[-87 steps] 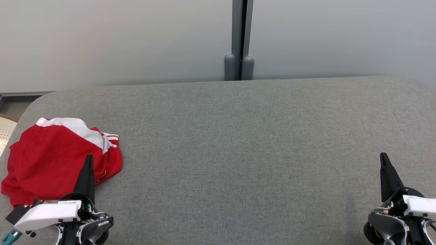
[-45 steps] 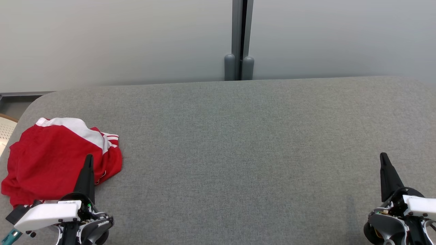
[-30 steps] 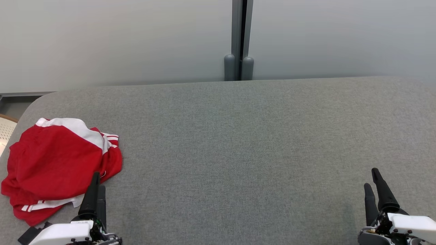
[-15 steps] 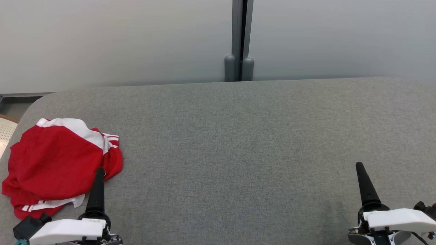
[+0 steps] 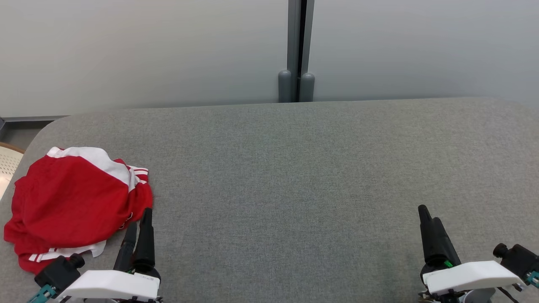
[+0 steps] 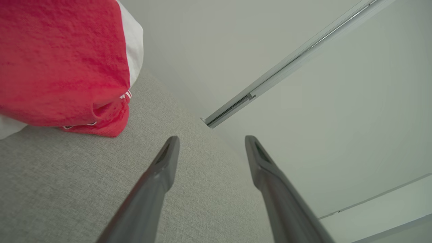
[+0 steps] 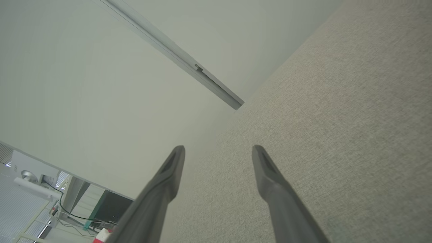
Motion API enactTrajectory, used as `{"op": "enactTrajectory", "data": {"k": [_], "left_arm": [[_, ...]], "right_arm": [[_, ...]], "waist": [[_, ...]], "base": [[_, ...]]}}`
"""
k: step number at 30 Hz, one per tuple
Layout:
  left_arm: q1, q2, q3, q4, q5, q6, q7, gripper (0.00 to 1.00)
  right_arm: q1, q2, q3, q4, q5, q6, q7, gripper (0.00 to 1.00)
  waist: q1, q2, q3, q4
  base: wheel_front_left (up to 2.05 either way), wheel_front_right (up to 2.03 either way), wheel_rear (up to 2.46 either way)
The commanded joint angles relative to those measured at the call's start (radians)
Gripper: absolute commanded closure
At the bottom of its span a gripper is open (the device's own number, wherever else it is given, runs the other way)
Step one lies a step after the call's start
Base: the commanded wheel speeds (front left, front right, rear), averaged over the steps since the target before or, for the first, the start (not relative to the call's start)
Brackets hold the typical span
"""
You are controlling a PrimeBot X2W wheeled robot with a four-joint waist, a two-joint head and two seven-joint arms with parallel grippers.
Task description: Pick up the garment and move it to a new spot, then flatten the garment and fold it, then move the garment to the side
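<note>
Head view: the red and white garment [image 5: 71,206] lies bunched at the left end of the grey desk [image 5: 286,168], near the rounded corner. The left fingers [image 5: 145,240] rise at the lower left, just beside the garment's right lower edge, one finger showing half behind the other. The right fingers [image 5: 436,240] rise at the lower right, well apart from the garment, above bare desk. Half a second earlier the left fingers stood further left, in front of the garment's edge, and the right fingers further right; both have come inward. The garment lies as before.

Left wrist view: the left fingers [image 6: 158,175] stand wide apart with nothing between them, over the desk [image 6: 67,175]. The garment [image 6: 60,60] sits off to the upper left, clear of both fingers.

Right wrist view: the right fingers [image 7: 273,182] are spread as wide, empty, over the desk [image 7: 337,111] and touching nothing. The pale wall [image 7: 84,84] lies beyond.
</note>
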Motion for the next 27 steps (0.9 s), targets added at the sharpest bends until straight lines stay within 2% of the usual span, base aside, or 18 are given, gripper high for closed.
{"op": "enactTrajectory", "data": {"k": [1,11,27], "left_arm": [[-0.003,0.01,-0.004,-0.02,0.029,0.004,-0.007,0.0],[0.005,0.011,-0.031,-0.058,0.187,0.03,-0.041,0.0],[0.018,0.014,-0.058,-0.129,0.4,0.059,-0.089,0.0]], "right_arm": [[-0.009,-0.008,0.007,-0.016,-0.028,0.0,-0.009,0.0],[-0.009,-0.007,0.054,-0.03,-0.164,0.0,-0.043,0.0],[0.002,-0.009,0.052,-0.049,-0.348,0.0,-0.092,0.0]], "waist": [[0.0,-0.0001,0.0,0.0],[0.0,-0.0001,-0.002,0.003],[0.0,-0.0001,0.001,0.004]], "base": [[0.0,0.0,0.0],[0.0,0.0,0.0],[0.0,0.0,0.0]]}}
